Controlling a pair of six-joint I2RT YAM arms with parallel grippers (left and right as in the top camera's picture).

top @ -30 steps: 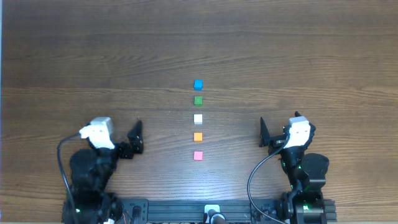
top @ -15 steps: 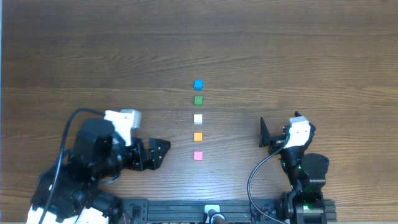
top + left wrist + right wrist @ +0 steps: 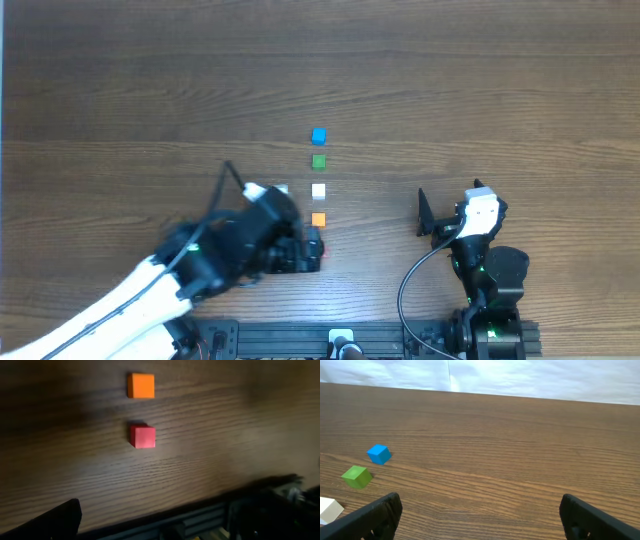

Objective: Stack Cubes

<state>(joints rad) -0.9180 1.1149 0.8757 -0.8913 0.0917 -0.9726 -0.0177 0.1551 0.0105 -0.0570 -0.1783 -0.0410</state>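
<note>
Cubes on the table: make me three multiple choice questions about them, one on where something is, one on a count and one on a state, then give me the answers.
1. Which cube in the row lies farthest from the arm bases? A) blue B) orange C) white
2. How many cubes show in the right wrist view? A) one B) three C) five
3. How do the cubes stand? A) two stacked B) one held in the right gripper C) each alone on the table

Answers:
1 A: the blue cube is at the row's far end in the top view.
2 B: the blue cube, the green cube and the white cube show there.
3 C: no cube rests on another, and the right gripper is open with nothing in it.
</note>
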